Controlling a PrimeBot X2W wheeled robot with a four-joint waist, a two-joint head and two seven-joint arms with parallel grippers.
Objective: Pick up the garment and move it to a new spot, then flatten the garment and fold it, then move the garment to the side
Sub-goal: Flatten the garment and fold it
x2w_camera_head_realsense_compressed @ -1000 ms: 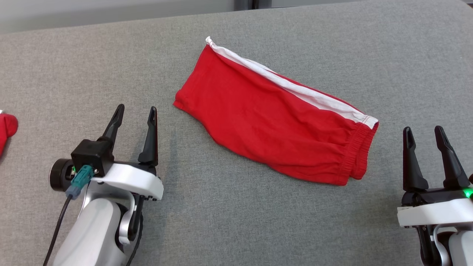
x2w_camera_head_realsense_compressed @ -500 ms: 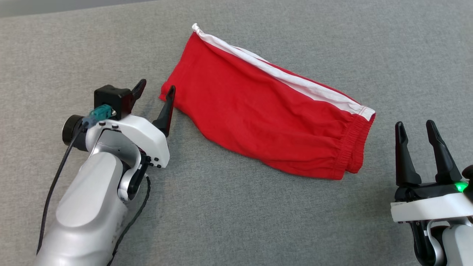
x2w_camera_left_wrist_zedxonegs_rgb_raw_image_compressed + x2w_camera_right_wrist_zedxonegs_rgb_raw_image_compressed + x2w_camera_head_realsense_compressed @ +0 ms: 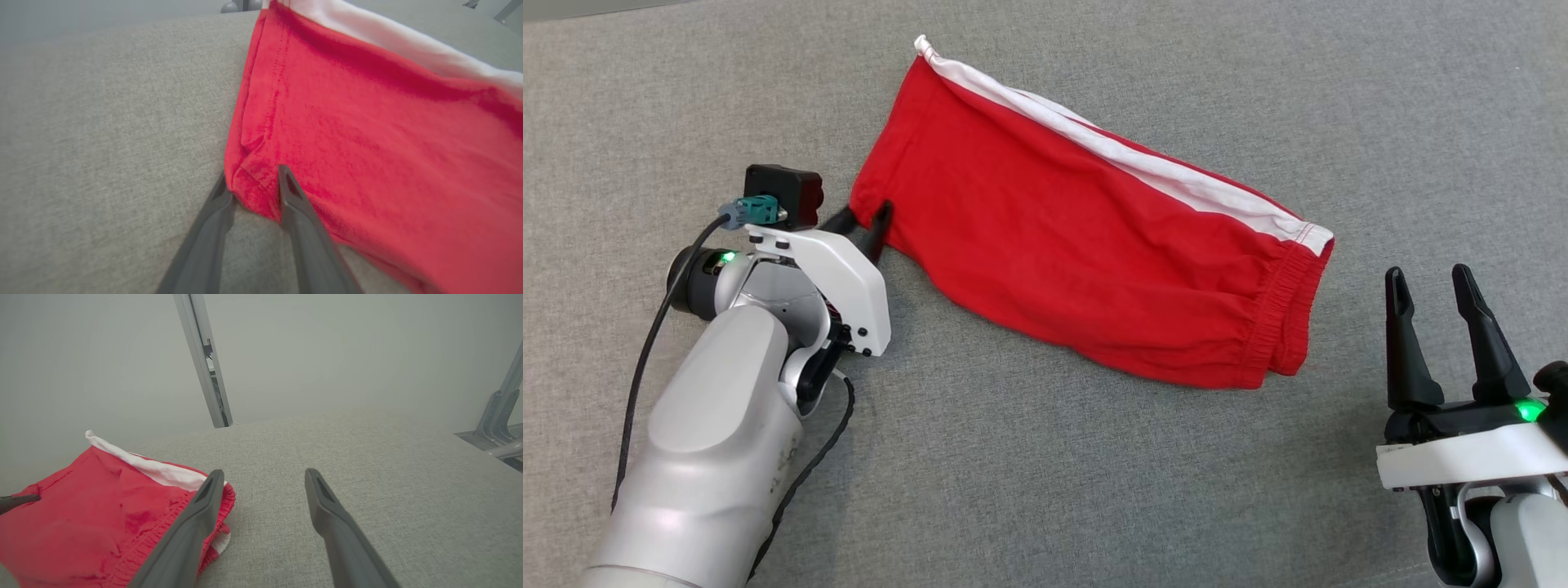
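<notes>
The garment [image 3: 1094, 245] is a pair of red shorts with a white side stripe, lying flat and slanting across the grey table; the elastic waistband points right. My left gripper [image 3: 864, 216] is down at its near-left hem corner. In the left wrist view the garment [image 3: 367, 143] has that corner lying between the narrowed fingers of the left gripper [image 3: 253, 179], which still stand apart. My right gripper [image 3: 1429, 278] stands open at the lower right, clear of the waistband. The right wrist view has the garment [image 3: 102, 506] left of the right gripper [image 3: 261, 475].
The grey fabric-covered table [image 3: 1094, 490] stretches all round the shorts. A metal post [image 3: 204, 359] rises beyond the table's far edge, and a metal bracket [image 3: 498, 416] stands off to the right. The left arm's cable [image 3: 645, 359] hangs beside its forearm.
My left gripper has moved forward and right to the garment's hem corner and narrowed its jaws around it. The head camera has tilted down. The right gripper has stayed open.
</notes>
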